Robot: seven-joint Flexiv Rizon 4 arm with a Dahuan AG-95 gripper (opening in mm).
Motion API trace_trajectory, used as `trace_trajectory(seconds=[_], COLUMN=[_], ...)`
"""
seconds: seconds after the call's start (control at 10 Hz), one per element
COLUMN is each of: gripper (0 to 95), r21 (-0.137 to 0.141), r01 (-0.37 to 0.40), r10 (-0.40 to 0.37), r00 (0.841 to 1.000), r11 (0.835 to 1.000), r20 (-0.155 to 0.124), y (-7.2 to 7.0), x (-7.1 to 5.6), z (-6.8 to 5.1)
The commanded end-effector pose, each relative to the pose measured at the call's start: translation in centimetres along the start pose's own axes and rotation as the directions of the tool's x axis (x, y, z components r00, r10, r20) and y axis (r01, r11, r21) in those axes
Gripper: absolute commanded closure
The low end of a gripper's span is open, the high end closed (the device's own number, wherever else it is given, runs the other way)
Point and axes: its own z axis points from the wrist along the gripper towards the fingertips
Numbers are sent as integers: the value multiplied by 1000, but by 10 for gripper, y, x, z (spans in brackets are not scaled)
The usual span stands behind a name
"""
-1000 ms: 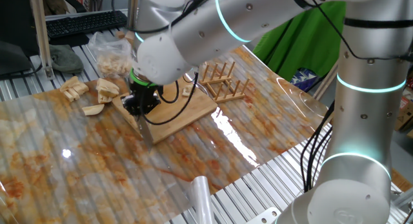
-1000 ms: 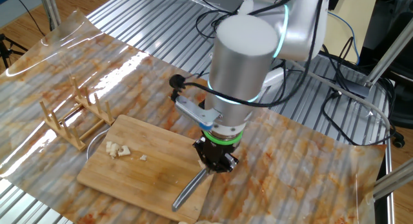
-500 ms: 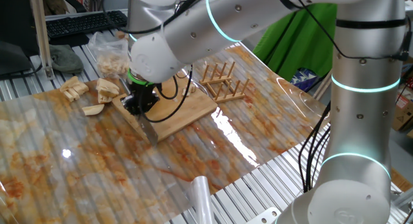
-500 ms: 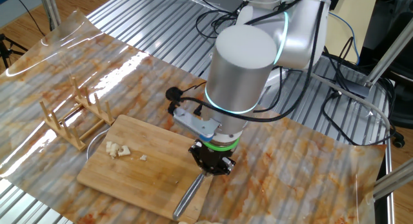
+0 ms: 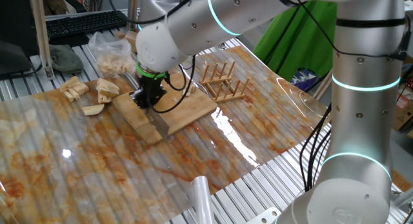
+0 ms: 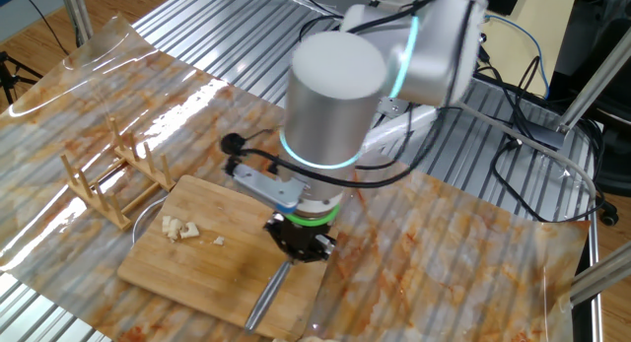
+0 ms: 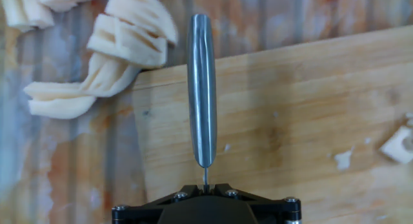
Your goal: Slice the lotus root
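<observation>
Carrying the knife [image 7: 201, 88] clenched in its gripper [image 6: 298, 245] over the board [image 6: 212, 248], the arm is positioning; lotus root [image 7: 113, 56] lies on the table beside the board, so next comes lining up.

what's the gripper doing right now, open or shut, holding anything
gripper: shut on the knife, which sticks out over the cutting board.

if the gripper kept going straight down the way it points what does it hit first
Most likely the wooden cutting board: the gripper, shut on the knife, points down over it. How close the blade already sits to the wood is unclear.
</observation>
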Motion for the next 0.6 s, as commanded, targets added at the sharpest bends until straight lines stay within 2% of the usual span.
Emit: trace_trajectory(seconds=[0.1,0.6], gripper=[950,950], r21=[1,13], r01=[11,55], r10=[-11,-56], r00=[1000,998], r11=[1000,998], r20=[3,25], y=[-4,-21], x=[-4,-15], z=[-1,-2])
